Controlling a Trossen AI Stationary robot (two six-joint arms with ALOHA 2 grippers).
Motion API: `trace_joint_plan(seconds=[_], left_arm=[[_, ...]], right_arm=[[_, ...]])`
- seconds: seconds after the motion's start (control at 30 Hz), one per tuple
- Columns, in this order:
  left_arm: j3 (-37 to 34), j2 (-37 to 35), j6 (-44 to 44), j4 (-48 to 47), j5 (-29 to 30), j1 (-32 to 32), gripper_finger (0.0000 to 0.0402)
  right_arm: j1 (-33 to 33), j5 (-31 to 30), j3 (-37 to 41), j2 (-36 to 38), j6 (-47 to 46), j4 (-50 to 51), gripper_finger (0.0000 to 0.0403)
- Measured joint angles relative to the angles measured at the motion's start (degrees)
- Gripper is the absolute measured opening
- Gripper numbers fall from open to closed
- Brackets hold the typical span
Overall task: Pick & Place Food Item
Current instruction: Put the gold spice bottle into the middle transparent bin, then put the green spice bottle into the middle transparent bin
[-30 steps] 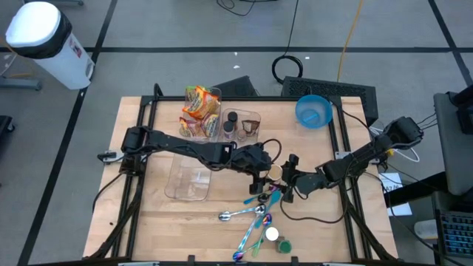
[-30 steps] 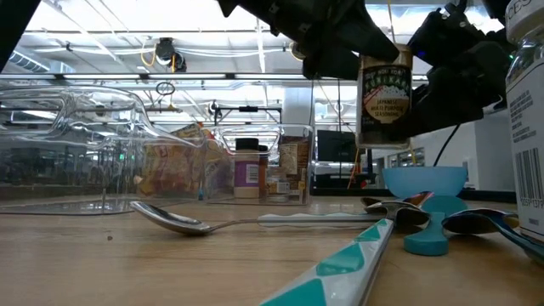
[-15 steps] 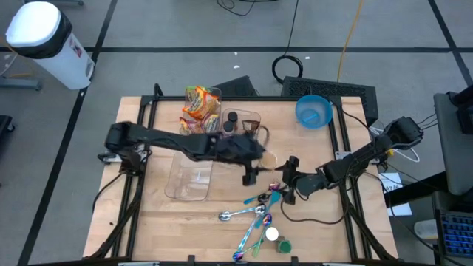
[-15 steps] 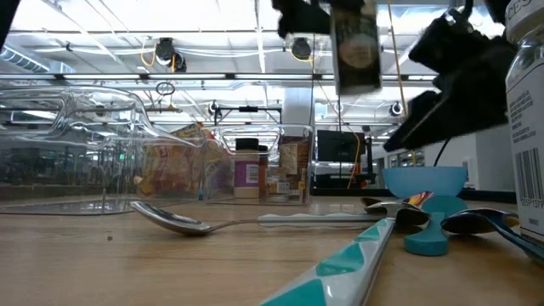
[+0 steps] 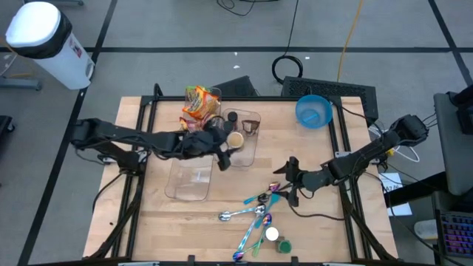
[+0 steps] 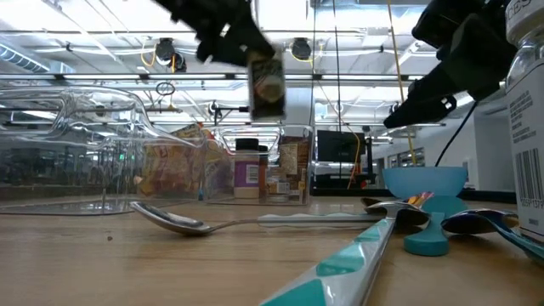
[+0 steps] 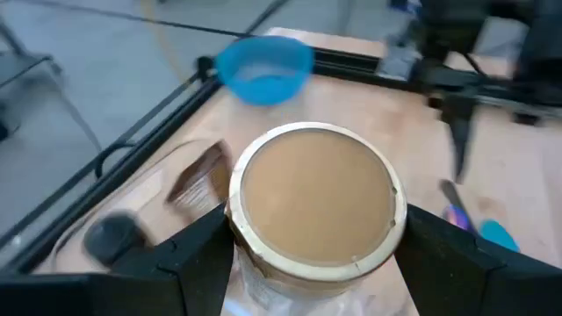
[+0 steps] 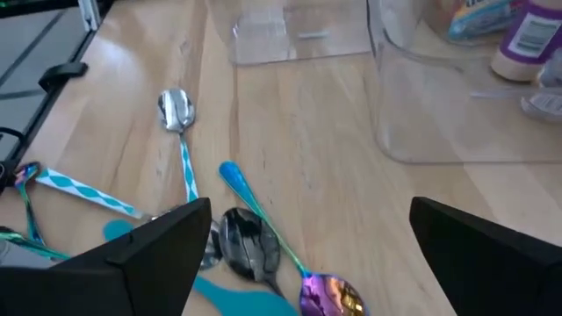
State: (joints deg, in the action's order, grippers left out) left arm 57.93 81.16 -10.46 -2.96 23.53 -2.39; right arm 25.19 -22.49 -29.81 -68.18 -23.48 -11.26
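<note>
A seasoning jar [image 5: 235,140] with a tan lid and a dark label [image 6: 268,81] hangs in the air, held in my left gripper [image 5: 228,148]. It is above a clear bin [image 5: 250,151] that holds small spice bottles. The left wrist view looks onto the jar's lid [image 7: 314,206], with one finger on each side. My right gripper [image 5: 291,179] stands open over the spoons [image 5: 259,207] at centre right, with nothing between its fingers [image 8: 167,250]. My left gripper pinches the jar's side just under the lid [image 7: 248,279] between its two fingers [image 7: 189,259]. The fingers come from the table's left, slanting a little downward. The jar is lifted clear of everything and roughly upright, lid up.
An empty clear bin [image 5: 189,181] lies near the left arm. A bin of noodle packets [image 5: 199,107] stands at the back, with a blue bowl [image 5: 313,111] at the back right. A white-lidded jar [image 5: 272,235] and a green lid [image 5: 284,245] sit near the front edge.
My left gripper has carried the jar up and toward the table's left and far side, from beside the right gripper to above the bin of bottles. My right gripper has opened, let the jar go and stayed about where it was.
</note>
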Motion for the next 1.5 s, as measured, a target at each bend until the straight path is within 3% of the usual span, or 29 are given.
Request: trace_joint_plan(seconds=[0.2,0.37,1.07,1.3,1.37,1.5], left_arm=[[-10.6,-1.0,-8.4,5.3,1.0,4.3,0.0270],[-14.7,0.8,-11.5,11.3,-0.5,5.8,0.0270],[-15.3,10.5,-13.7,17.7,-0.7,8.9,0.0270],[-15.4,9.2,-13.1,16.8,-1.4,7.9,0.0380],[-15.5,8.7,-12.6,16.4,-1.3,7.6,0.0388],[-15.6,7.6,-12.6,16.0,-1.2,7.5,0.0365]], right_arm=[[-0.1,-0.2,0.0,-0.1,0.1,-1.2,0.0381],[-0.1,-1.8,0.0,-0.1,0.1,-1.0,0.0381],[-0.1,-1.7,0.0,-0.1,0.2,-1.2,0.0381],[-0.1,-1.5,0.0,-0.1,0.2,-1.1,0.0381],[-0.1,-1.5,0.0,-0.1,0.2,-1.0,0.0381],[-0.1,-1.4,0.0,-0.1,0.2,-0.9,0.0381]])
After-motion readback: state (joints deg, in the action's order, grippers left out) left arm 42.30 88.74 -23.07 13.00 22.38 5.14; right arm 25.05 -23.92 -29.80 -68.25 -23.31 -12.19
